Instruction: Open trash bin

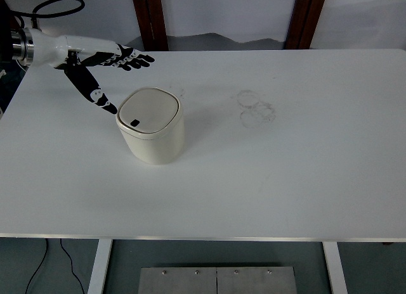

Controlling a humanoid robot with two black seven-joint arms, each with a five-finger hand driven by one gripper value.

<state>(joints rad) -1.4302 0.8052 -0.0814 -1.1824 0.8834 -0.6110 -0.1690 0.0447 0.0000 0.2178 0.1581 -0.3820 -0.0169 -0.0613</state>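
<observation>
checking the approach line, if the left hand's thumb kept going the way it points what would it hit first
Most likely the near-left rim of the trash bin; the left hand points its thumb down-right at it, though height is unclear.

The left hand [104,63] is black with white knuckle markings, on a white forearm trailing a looped black cable [54,4].
</observation>
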